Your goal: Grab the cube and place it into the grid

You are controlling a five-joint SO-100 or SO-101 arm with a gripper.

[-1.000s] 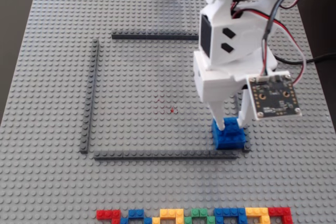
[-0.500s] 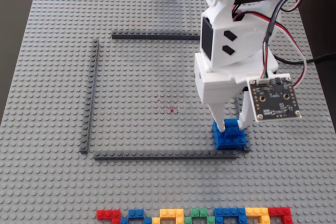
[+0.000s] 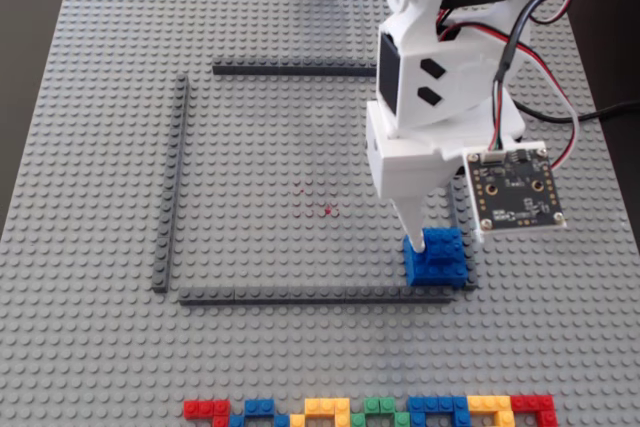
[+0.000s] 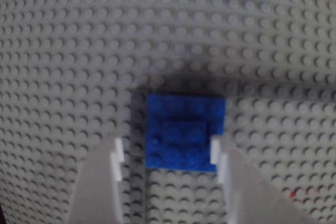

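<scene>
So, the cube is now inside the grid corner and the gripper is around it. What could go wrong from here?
1. In the wrist view, the open gripper has one finger touching the cube. Lifting at an angle might drag or tip it.
2. The cube sits tight against the grid's bottom strip in the fixed view, so a small nudge could push it onto or over that strip.
3. Whether its studs are pressed into the baseplate cannot be told; it may be loose.

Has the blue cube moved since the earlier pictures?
No. The cube stays in the fixed view just above the bottom dark strip, at the grid's lower right corner.
</scene>
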